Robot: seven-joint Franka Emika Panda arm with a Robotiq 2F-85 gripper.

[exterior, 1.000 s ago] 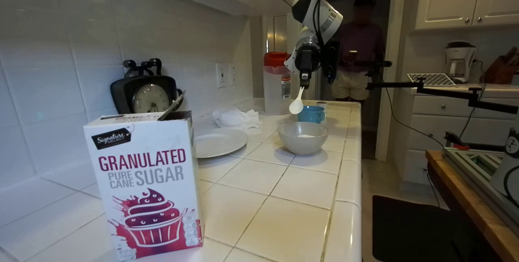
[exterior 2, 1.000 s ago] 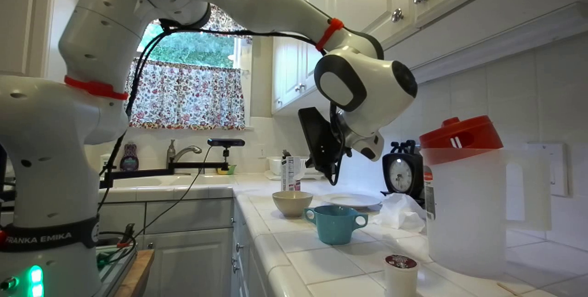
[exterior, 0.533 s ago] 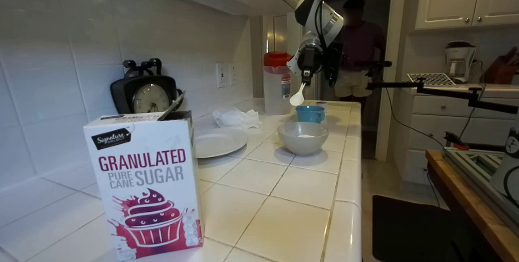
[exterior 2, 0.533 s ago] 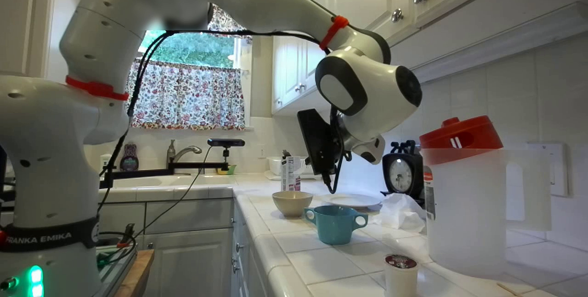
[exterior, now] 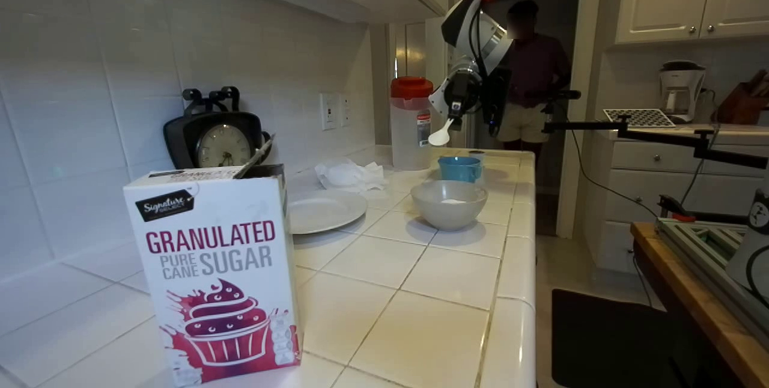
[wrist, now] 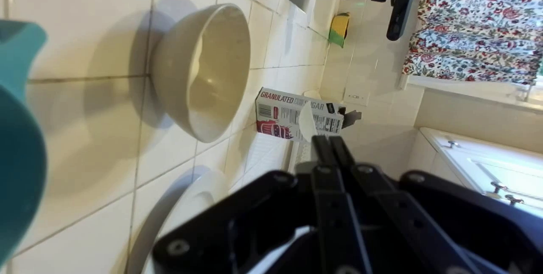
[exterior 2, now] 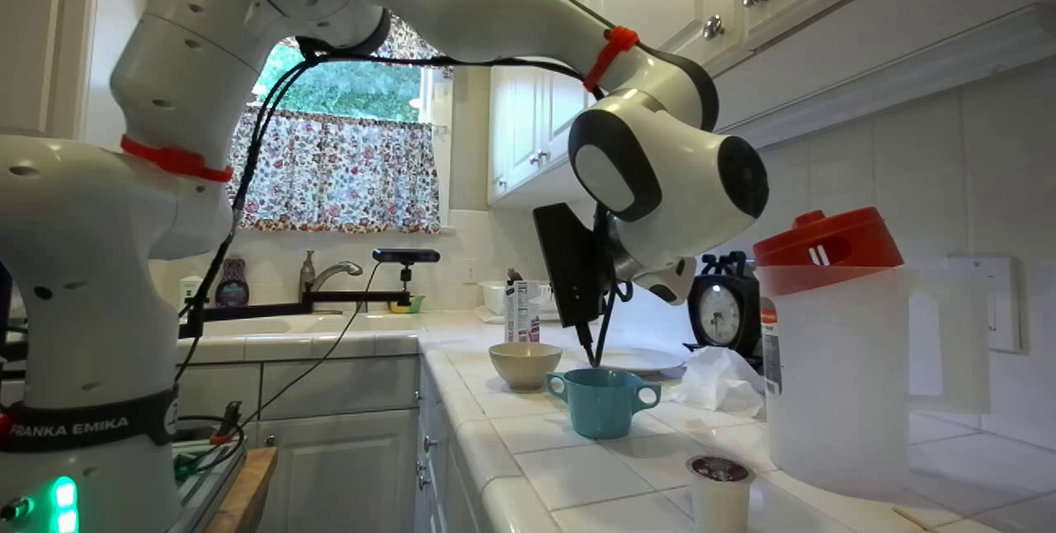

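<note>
My gripper (exterior: 455, 126) is shut on the handle of a white plastic spoon (exterior: 440, 137), in the air over the counter. The spoon's bowl points out and slightly downward; whether it carries anything cannot be seen. In the wrist view the fingertips are together, and the spoon (wrist: 306, 122) sticks out past them. Below stand a blue two-handled cup (exterior: 459, 170) and a pale bowl (exterior: 449, 208) with something white inside. Both show in the wrist view too, the cup (wrist: 21, 155) nearer than the bowl (wrist: 176, 66). The hand hides the fingers in an exterior view.
A red-lidded pitcher (exterior 2: 841, 384) stands close to the arm, and a small pod cup (exterior 2: 720, 496) sits near it. Along the wall are crumpled paper (exterior: 351, 175), a plate (exterior: 327, 212) and a black scale (exterior: 225, 145). A sugar box (exterior: 210, 274) stands at the far end. Cabinets (exterior 2: 652, 5) hang above.
My wrist has tilted, moving lower and toward the pitcher's side. The spoon's bowl has risen and lies flatter than before. The cup, bowl and other counter things have stayed put.
</note>
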